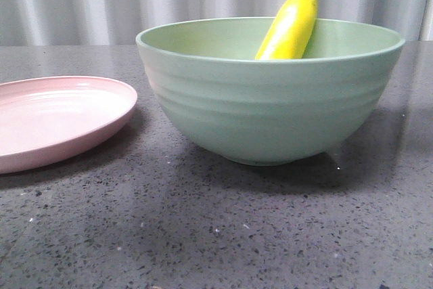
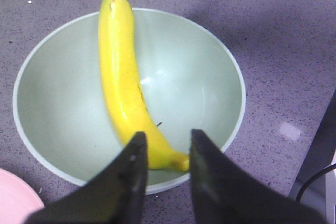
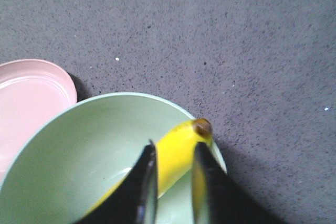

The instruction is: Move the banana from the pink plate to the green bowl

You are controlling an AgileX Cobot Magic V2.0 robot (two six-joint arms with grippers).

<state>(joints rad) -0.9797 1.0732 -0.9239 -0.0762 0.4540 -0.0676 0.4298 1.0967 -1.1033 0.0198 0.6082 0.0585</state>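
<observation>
Front view: at the left edge of the frame the pink plate (image 1: 57, 116) lies bare on the speckled grey worktop (image 1: 216, 235). Just right of it, apart from its rim, the green bowl (image 1: 270, 109) fills the centre and right. The banana (image 1: 289, 25) stands inside the bowl, leaning on the far wall, its dark tip poking above the rim at upper centre-right. No arm shows in this view.

Left wrist view: a sliver of the plate (image 2: 16, 200) sits in the lower left corner. The bowl (image 2: 63, 98) takes up the left and centre, seen from above, and the banana (image 2: 121, 77) runs from the rim at upper left down across the bowl floor to lower centre. The left hand (image 2: 165, 142) hangs over the banana's lower end at bottom centre, its two dark fingers (image 2: 134, 174) parted with a clear gap, gripping nothing. Worktop (image 2: 283, 51) fills the right.

Right wrist view: the plate (image 3: 29, 103) lies at the left edge, beside the bowl (image 3: 63, 171) in the lower left and centre. The banana (image 3: 178, 153) slopes up to the bowl's rim, brown tip at centre. The right hand (image 3: 173, 153) shows at bottom centre, fingers (image 3: 144, 192) slightly apart; the banana is seen through the gap, and whether they touch it cannot be told. Worktop (image 3: 262, 51) fills the right.
</observation>
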